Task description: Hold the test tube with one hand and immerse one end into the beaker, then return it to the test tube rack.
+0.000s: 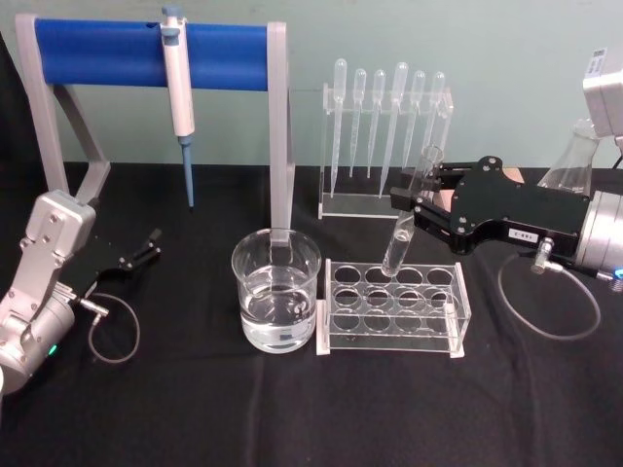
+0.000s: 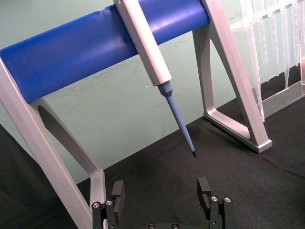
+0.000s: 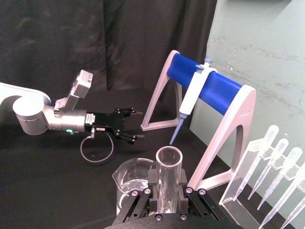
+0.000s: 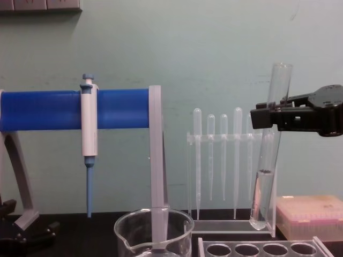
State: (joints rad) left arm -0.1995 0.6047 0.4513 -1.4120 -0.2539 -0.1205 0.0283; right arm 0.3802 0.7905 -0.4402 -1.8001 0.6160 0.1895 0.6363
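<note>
clamped tight on the test tube [image 1: 398, 251] with the right gripper [image 1: 414, 209], holding it tilted just above the rack [image 1: 458, 321], near the beaker [image 1: 276, 292]. some liquid inside, so probably dipped already. just needs slotting in. left gripper [image 1: 149, 245] far left, fingers spread.

We see the test tube [image 1: 398, 248], long clear glass with a rimmed mouth, clamped above its middle between the flat jaws of the black right gripper [image 1: 413, 208]. It leans with its mouth up, its rounded bottom just above a rear hole of the clear rack [image 1: 389, 342], and a little clear liquid sits in its lower part. The beaker [image 1: 239, 277], wide, clear and spouted, stands upright just left of the rack, roughly half full of clear liquid.
</note>
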